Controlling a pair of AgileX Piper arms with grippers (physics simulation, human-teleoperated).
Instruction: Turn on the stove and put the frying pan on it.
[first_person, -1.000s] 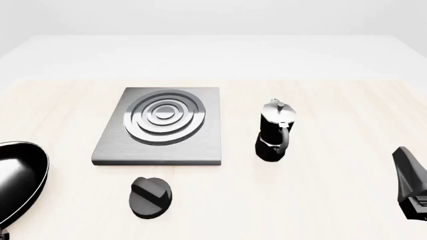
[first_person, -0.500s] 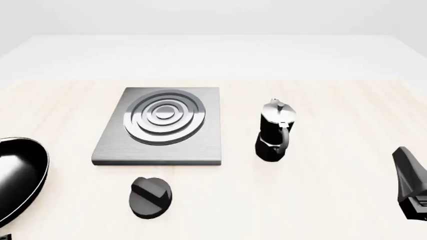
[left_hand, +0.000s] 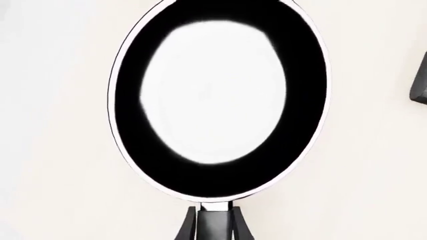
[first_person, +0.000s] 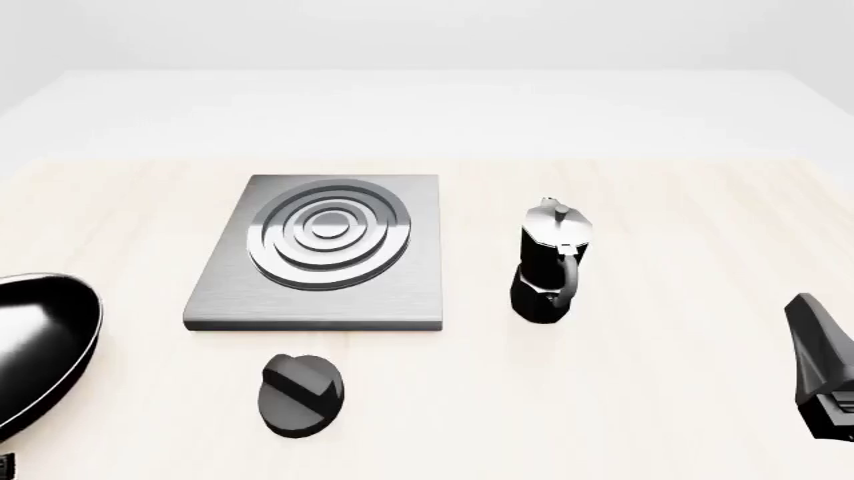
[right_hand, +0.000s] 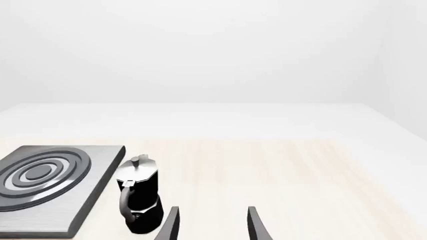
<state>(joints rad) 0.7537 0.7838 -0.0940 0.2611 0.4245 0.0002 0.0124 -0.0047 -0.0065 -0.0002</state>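
The frying pan (first_person: 40, 350), glossy black and round, is at the far left of the front view, left of the knob. In the left wrist view the pan (left_hand: 220, 95) fills the picture and my left gripper (left_hand: 213, 227) is shut on the pan's dark handle, one finger on each side. The stove (first_person: 320, 250) is a grey slab with burner rings at the table's middle, and its round black knob (first_person: 299, 393) lies just in front of it. My right gripper (right_hand: 212, 227) stands open and holds nothing, near the table's right side, right of the moka pot.
A black-and-silver moka pot (first_person: 547, 262) stands upright just right of the stove slab, also seen as the moka pot (right_hand: 138, 197) beside the slab (right_hand: 47, 180). The right arm (first_person: 821, 365) shows at the right edge. A dark object (left_hand: 420, 80) shows at the left wrist view's edge.
The frying pan has shifted slightly up and to the right in the front view, still held by its handle. The right arm, stove, knob and moka pot have not moved.
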